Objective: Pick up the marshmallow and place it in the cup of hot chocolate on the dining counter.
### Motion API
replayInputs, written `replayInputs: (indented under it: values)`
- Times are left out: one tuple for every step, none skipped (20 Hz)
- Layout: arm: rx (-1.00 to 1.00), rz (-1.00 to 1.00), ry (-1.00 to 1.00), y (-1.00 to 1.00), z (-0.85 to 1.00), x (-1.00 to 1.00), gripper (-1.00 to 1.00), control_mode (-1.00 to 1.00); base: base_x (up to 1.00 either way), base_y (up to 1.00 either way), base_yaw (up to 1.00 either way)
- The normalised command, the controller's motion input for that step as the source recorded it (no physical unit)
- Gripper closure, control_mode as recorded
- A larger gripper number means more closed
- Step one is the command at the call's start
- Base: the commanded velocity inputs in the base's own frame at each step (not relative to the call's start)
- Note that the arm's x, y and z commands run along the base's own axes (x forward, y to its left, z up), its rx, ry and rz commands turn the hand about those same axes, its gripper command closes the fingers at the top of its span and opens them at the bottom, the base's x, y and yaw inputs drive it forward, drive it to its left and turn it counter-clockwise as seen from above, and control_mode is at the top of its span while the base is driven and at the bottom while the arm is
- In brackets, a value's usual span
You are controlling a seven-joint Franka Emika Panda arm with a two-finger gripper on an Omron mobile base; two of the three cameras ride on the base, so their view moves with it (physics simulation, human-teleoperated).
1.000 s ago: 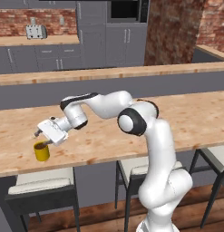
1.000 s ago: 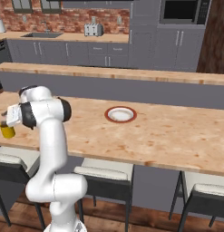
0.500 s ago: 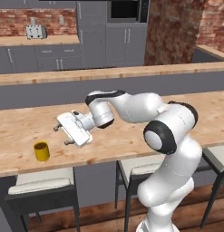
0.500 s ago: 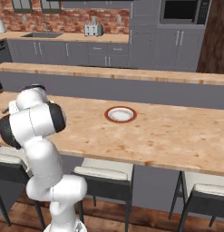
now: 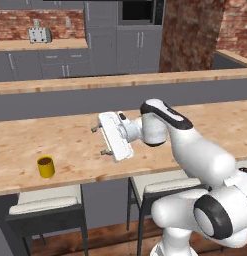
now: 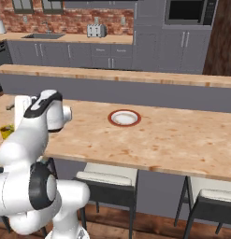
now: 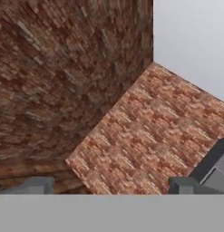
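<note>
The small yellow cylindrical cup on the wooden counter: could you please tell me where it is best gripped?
Probably across its round wall at mid-height, coming level from the near side: the small yellow cylindrical cup stands upright, handleless, its open top showing dark contents.

- You see the counter [image 5: 55, 145] from behind the arm, left and right; both views share it.
- Your hand view faces brick walls [image 7: 63, 68].
</note>
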Motion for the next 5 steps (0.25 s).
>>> replayInputs:
  values:
    - [0.21, -0.04, -0.25, -0.88, 1.0, -0.36, -1.0, -1.0, 0.0, 0.0, 0.0]
    - [0.21, -0.04, -0.23, -0.84, 1.0, -0.31, -1.0, -1.0, 0.0, 0.0, 0.0]
    - [0.23, -0.04, -0.21, -0.82, 1.0, -0.23, -1.0, -1.0, 0.0, 0.0, 0.0]
    - [0.26, -0.03, -0.17, -0.81, 1.0, -0.19, -1.0, -1.0, 0.0, 0.0, 0.0]
    - [0.28, -0.01, -0.12, -0.77, 1.0, -0.05, -1.0, -1.0, 0.0, 0.0, 0.0]
